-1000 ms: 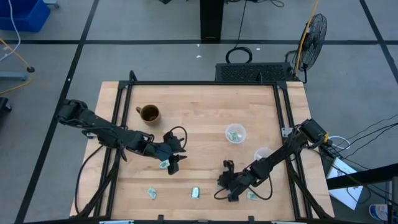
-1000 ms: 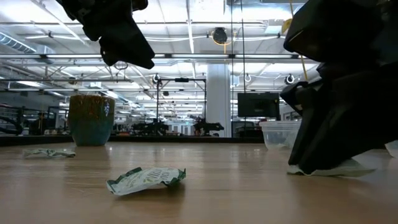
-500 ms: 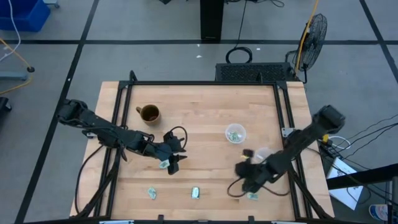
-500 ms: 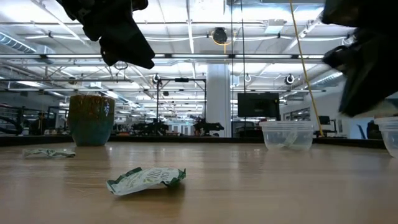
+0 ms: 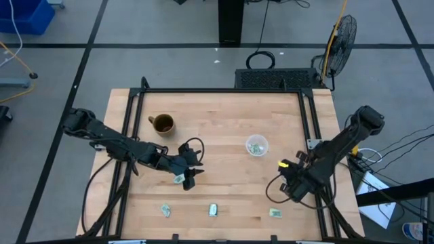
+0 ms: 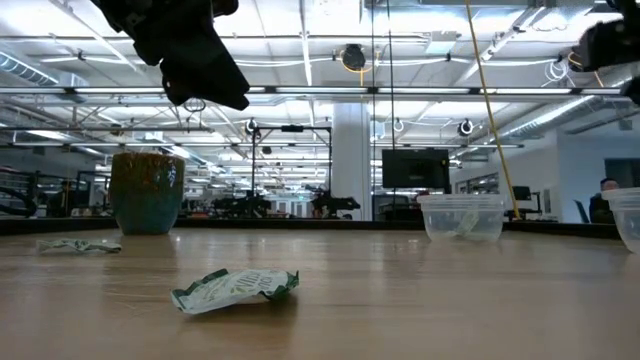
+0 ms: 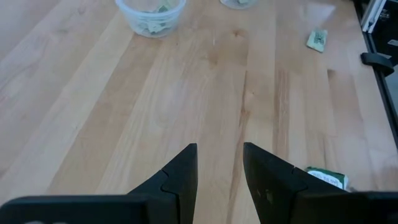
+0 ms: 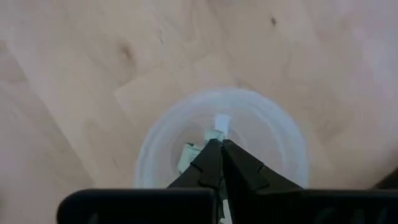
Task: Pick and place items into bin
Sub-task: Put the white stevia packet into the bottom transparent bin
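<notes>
My right gripper (image 8: pixel 219 144) hangs over a small clear cup (image 8: pixel 155 143) at the table's right side, shut on a tiny pale green-white packet. In the high view the right gripper (image 5: pixel 287 169) hides that cup. My left gripper (image 7: pixel 219 162) is open and hovers above the table's middle-left (image 5: pixel 189 179), with a packet (image 7: pixel 323 177) flat on the wood just beside it. More packets lie flat near the near edge (image 5: pixel 165 210), (image 5: pixel 212 210), (image 5: pixel 274 212). A second clear cup (image 5: pixel 255 145) holds packets. My right gripper pinches the packet (image 8: pixel 221 122) between its two shut fingertips, coming from above and pointing down. A pale bit of wrapper shows past the tips. The packet is lifted clear and sits over the mouth of the clear cup.
A brown mug (image 5: pixel 163 123) stands at the far left of the table. In the low view a crumpled packet (image 6: pixel 235 288) lies close to the camera and another (image 6: pixel 80 245) farther left. Dark frame rails (image 5: pixel 313 129) run along the table's sides.
My right gripper has risen off the table near the near edge, where it was down on a packet. It has swung toward the right edge and slightly toward the far edge, ending above the clear cup. The packet left of it stayed on the wood.
</notes>
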You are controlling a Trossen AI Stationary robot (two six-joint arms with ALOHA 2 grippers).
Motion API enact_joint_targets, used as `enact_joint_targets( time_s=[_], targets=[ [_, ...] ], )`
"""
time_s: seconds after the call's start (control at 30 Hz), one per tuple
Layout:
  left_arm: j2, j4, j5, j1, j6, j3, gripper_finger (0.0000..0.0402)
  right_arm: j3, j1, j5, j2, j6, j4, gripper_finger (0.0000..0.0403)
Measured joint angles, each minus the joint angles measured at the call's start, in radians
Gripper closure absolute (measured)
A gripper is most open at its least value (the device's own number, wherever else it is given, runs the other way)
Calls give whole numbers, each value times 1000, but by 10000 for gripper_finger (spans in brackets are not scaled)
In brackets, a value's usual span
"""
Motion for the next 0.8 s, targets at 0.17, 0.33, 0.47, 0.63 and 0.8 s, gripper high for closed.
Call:
enact_joint_targets(
  time_s=[0.17, 0.33, 0.47, 0.63, 0.8],
  targets=[
    [0, 0, -1, 0, 20, 0, 268, -83, -2, -63, 0, 5, 88, 400],
    [0, 0, -1, 0, 19, 0, 268, -144, -2, -74, -1, 30, 105, 399],
    [0, 0, -7, 0, 20, 0, 268, -168, -2, -67, -1, 29, 118, 399],
    [0, 1, -16, 0, 17, 0, 268, -171, -2, -71, -1, 32, 130, 385],
    [0, 1, -35, 4, 26, 0, 268, -171, -2, -67, -1, 14, 151, 351]
  ],
)
